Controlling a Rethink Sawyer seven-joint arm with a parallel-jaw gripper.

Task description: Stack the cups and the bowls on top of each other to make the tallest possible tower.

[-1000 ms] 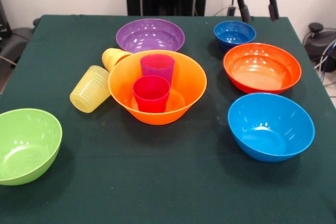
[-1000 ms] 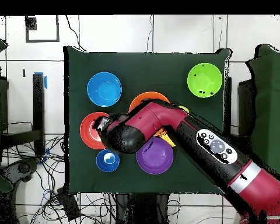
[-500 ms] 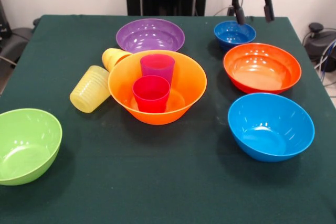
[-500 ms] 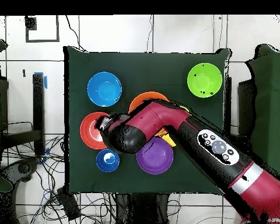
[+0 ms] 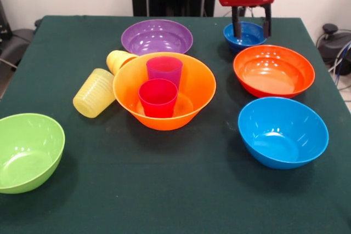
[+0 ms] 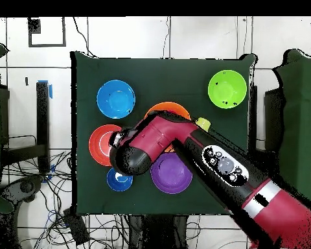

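- Nearest to me on the green worktop point(image 5: 164, 190), at the left edge, I see the lime green bowl point(image 5: 27, 152), upright and well apart from the rest.
- On the near right sits the light blue bowl point(image 5: 283, 132), also upright, just in front of the red-orange bowl point(image 5: 273, 70).
- In the middle stands the big orange-yellow bowl point(image 5: 164, 90), the base of the tower; the red-pink cup point(image 5: 158, 97) and the purple cup point(image 5: 164, 69) stand upright inside it, the purple one behind the red-pink one.
- Just left of that bowl, the pale yellow ribbed cup point(image 5: 95, 92) lies on its side, and the orange-yellow cup point(image 5: 119, 60) lies tipped against the bowl's far left rim.
- Behind the big bowl I see the purple bowl point(image 5: 157, 36), upright on the worktop.
- At the far right is the small dark blue bowl point(image 5: 244, 35), behind the red-orange bowl.
- My tool point(image 5: 252, 23) hangs high by the left edge of the red-orange bowl with its two black fingers point(image 5: 237, 23) spread wide, gripping nothing.
- From overhead, the red arm point(image 6: 203, 152) crosses the worktop and covers much of the middle.
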